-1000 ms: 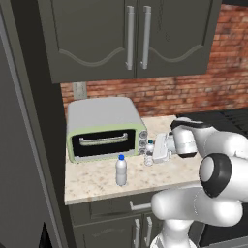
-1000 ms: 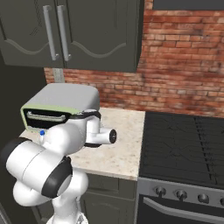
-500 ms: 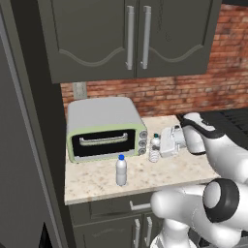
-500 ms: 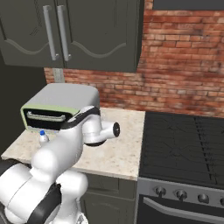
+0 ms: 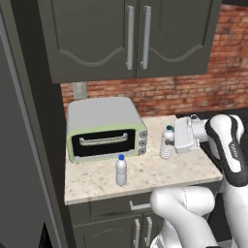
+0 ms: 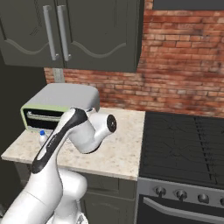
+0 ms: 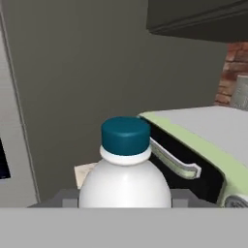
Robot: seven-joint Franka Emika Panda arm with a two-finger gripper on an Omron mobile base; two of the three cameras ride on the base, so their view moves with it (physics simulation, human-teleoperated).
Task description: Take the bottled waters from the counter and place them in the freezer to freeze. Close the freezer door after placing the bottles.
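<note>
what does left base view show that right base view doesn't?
Left base only: the gripper shut on a bottled water beside the toaster oven's knobs, and the whole second bottle standing near the counter's front edge. Right base only: the black stove's knobs, plus just the cap and upper part of one bottle behind the arm. Both: toaster oven, counter, brick wall, dark wall cabinets.

The arm (image 6: 65, 140) hides most of one bottle (image 6: 42, 138).

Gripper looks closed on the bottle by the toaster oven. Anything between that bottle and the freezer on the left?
Yes. The gripper holds one bottle right of the toaster oven, which sits between it and the freezer. The second bottle stands in front.
</note>
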